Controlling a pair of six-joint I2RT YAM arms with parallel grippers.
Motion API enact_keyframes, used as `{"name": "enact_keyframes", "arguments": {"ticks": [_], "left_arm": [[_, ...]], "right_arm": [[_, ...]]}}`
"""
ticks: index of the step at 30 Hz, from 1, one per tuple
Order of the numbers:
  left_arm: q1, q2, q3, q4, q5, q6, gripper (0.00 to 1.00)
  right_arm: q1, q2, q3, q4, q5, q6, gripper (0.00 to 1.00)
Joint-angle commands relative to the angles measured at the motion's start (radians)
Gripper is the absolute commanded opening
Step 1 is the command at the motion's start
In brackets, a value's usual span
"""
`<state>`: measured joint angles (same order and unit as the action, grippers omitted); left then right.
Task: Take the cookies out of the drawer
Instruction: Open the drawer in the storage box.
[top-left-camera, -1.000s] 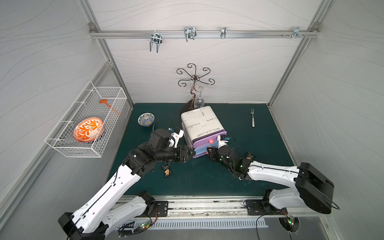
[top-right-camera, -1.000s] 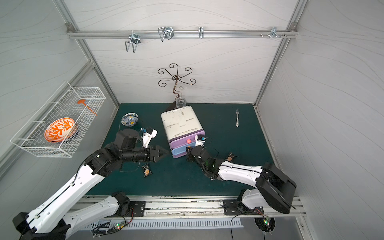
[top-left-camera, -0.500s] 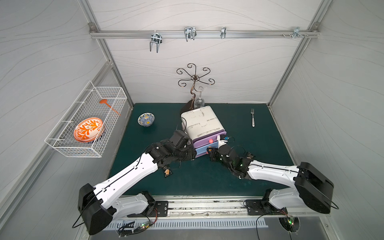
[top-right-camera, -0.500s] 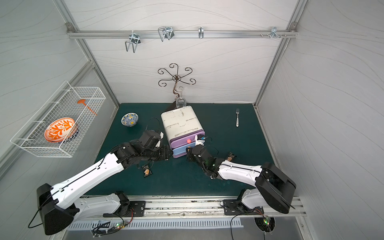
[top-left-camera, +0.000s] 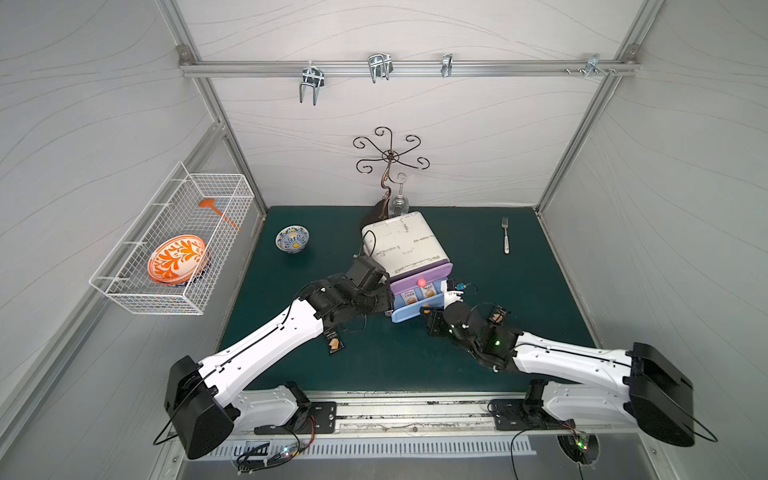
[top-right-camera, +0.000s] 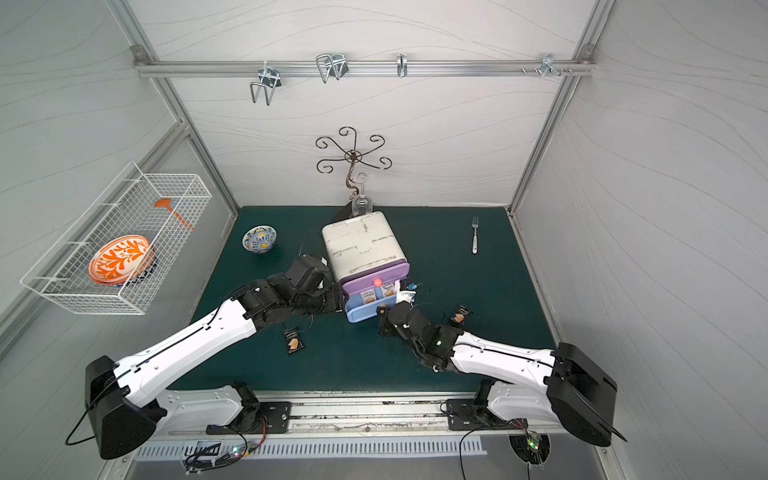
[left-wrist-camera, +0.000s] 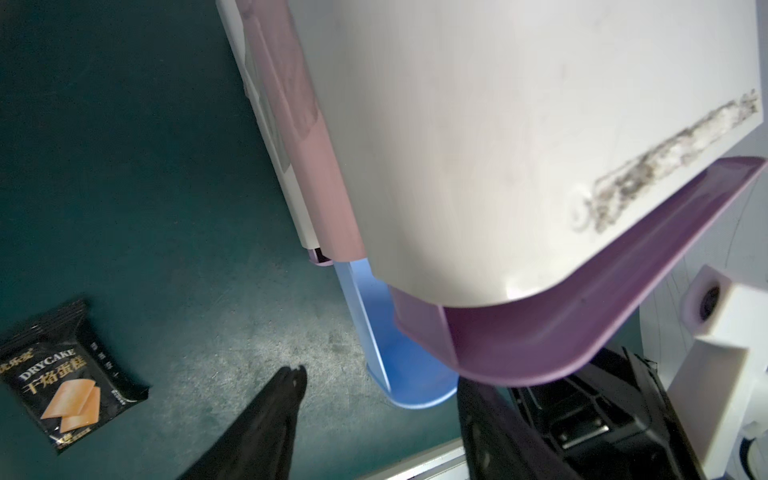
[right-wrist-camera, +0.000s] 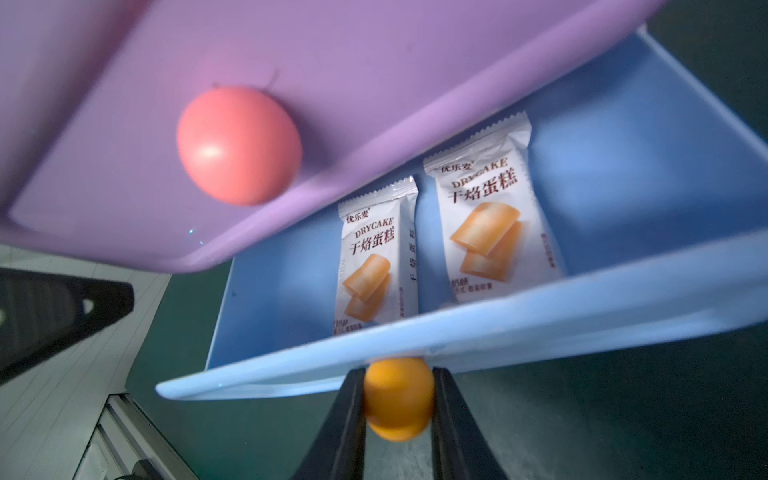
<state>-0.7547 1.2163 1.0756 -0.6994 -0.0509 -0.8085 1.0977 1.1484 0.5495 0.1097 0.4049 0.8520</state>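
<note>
The blue drawer (top-left-camera: 409, 316) of the white drawer unit (top-left-camera: 401, 243) is pulled out. My right gripper (right-wrist-camera: 399, 374) is shut on the drawer's orange knob (right-wrist-camera: 399, 399). Two white cookies packets (right-wrist-camera: 374, 257) (right-wrist-camera: 494, 220) lie side by side inside the drawer; both top views show them too. One black cookies packet (top-left-camera: 334, 343) lies on the mat under my left arm. Another black packet (top-right-camera: 459, 316) lies to the right of my right wrist. My left gripper (left-wrist-camera: 382, 382) is open and empty at the unit's left front corner, with the black packet (left-wrist-camera: 68, 382) off to its side.
The purple drawer (right-wrist-camera: 332, 83) with a pink knob (right-wrist-camera: 239, 143) overhangs the blue one. A patterned bowl (top-left-camera: 292, 239) stands at the back left and a fork (top-left-camera: 505, 241) lies at the back right. A metal stand and a glass (top-left-camera: 399, 201) are behind the unit. A wire basket (top-left-camera: 174, 291) hangs on the left wall.
My left arm has moved a little closer to the drawer unit's left front corner. The right arm has pulled the blue drawer out.
</note>
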Motion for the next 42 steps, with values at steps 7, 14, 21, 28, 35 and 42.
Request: {"name": "enact_keyframes", "arguments": {"ticks": [7,14,21,28,35,42], "left_arm": [[-0.003,-0.016,0.046,0.008,0.056,-0.026,0.67],[-0.004,-0.105,-0.099,0.087,0.118,-0.145,0.73],[-0.023,-0.191,-0.263,0.223,0.132,-0.281,0.77],[-0.042,-0.131,-0.204,0.222,0.116,-0.263,0.76],[-0.045,0.012,-0.046,0.047,0.129,-0.204,0.66],[-0.045,0.118,0.005,-0.038,0.138,-0.172,0.56]], "right_arm": [[0.091,-0.131,-0.030,-0.160,0.093,0.100,0.11],[0.145,-0.156,-0.018,-0.243,0.134,0.151,0.12],[0.164,-0.211,-0.034,-0.311,0.166,0.177,0.11],[0.165,-0.235,-0.037,-0.336,0.162,0.174,0.12],[0.165,-0.194,-0.025,-0.325,0.147,0.160,0.12],[0.164,-0.218,-0.042,-0.328,0.159,0.167,0.12]]}}
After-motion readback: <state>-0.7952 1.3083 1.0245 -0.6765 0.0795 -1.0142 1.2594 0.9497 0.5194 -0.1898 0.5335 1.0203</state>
